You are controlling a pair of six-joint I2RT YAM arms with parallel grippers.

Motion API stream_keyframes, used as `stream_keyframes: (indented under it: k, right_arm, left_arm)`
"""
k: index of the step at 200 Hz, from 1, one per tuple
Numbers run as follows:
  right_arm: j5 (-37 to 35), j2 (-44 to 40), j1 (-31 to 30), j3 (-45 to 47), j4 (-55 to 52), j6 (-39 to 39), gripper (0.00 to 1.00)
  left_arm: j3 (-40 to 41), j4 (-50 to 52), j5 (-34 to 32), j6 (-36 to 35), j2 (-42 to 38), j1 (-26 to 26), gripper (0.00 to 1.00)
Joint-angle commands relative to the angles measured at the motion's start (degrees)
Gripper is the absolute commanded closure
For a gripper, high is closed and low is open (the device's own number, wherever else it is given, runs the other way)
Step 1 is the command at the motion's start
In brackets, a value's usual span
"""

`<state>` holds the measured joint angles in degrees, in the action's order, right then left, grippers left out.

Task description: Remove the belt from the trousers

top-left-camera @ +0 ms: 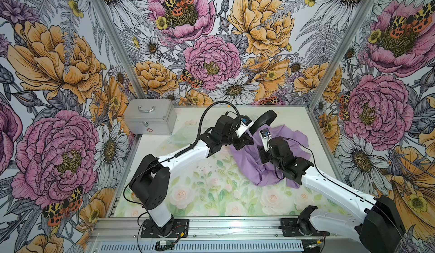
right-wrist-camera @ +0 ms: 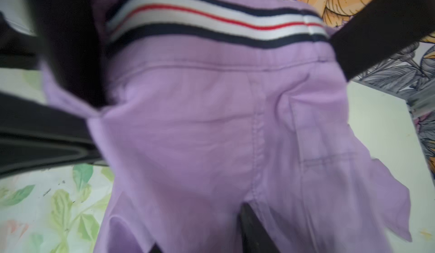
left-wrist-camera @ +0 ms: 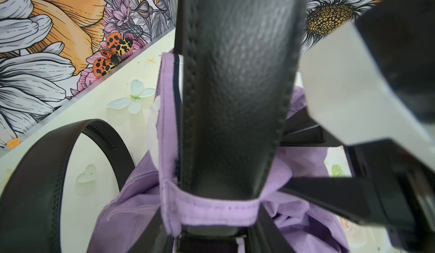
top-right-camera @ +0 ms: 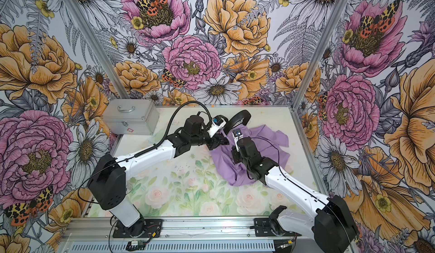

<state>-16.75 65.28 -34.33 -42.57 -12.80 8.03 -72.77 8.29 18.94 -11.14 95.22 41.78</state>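
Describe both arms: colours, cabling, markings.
The left arm and right arm both have white link shells and black joint housings. A black ribbed hose loops over the left one, and thin black cables run along both. Each wrist carries a white camera with a blue mark. Black base plates sit on an aluminium rail.

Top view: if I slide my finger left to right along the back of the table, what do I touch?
First the silver case, then the black cable hose, then the belt. The trousers overlap the belt, so I skip them.
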Motion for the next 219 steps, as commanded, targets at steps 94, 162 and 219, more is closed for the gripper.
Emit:
stream_keyframes:
  k: [94,162,219]
  right_arm:
    - [2.1,-2.7,16.5,-4.5,5.3,17.3,1.00]
    - [17.7,2.3,16.5,-8.7,7.3,17.4,1.00]
    - [22.3,2.6,15.6,-9.8,7.3,15.3,1.00]
  left_arm:
    - [23.6,4.3,-0.8,5.0,-37.0,-10.1,0.89]
    - [29.7,-1.4,0.8,6.7,-31.8,-14.2,0.77]
    - [24.6,0.2,3.8,2.7,-23.8,-12.3,0.44]
